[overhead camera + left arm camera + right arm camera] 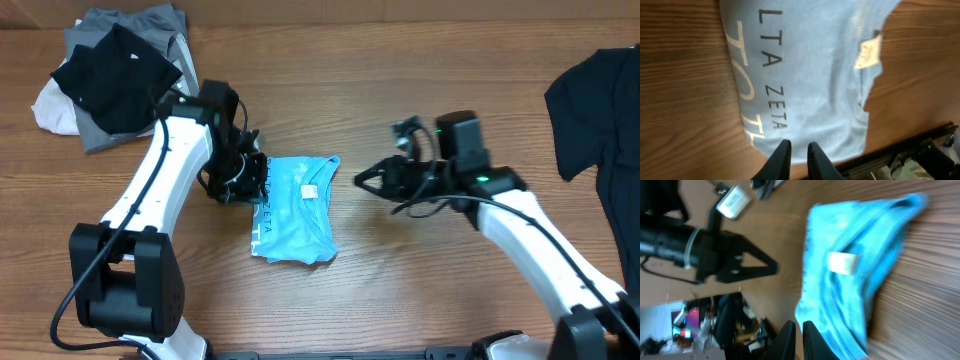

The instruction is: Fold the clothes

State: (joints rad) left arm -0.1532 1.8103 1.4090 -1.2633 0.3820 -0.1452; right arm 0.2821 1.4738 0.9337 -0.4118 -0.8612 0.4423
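Observation:
A folded light sky-blue T-shirt (295,210) lies in the middle of the wooden table, with a white neck tag (312,190) on top. The left wrist view shows its dark and pale lettering (771,75). My left gripper (245,175) hovers at the shirt's left edge. Its jaws (798,146) are almost together over the cloth with nothing between them. My right gripper (360,180) hangs just right of the shirt, apart from it. In the right wrist view it (797,324) is shut and empty, with the shirt (850,285) beyond the fingertips.
A pile of black, grey and off-white garments (115,75) sits at the back left. A black garment (600,100) lies at the right edge. Bare wood (430,280) shows in front of the shirt.

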